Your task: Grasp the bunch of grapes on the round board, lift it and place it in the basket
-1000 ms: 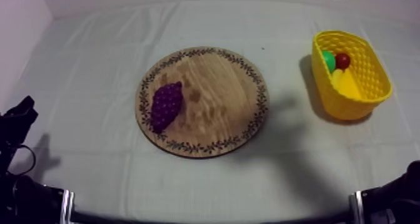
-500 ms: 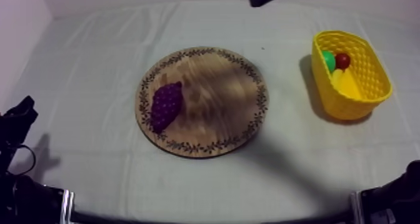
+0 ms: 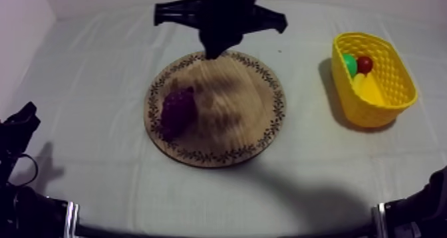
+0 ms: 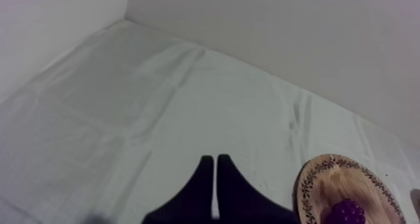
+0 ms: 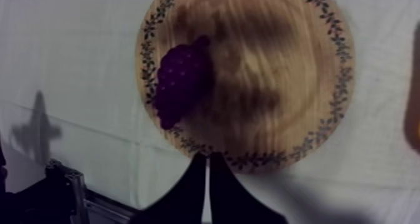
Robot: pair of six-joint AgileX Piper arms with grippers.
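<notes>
Grapes (image 3: 177,112) lie at the board's (image 3: 233,121) nine o'clock, untouched. Right gripper (image 3: 214,52) hangs over its twelve o'clock rim, clenched on nothing — left gripper (image 4: 215,157) likewise clenched, empty. Basket (image 3: 382,111) sits out at three o'clock.

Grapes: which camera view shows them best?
The right wrist view: the grapes lie whole and close on the board. The top view shows them smaller; the left wrist view catches just a part.
</notes>
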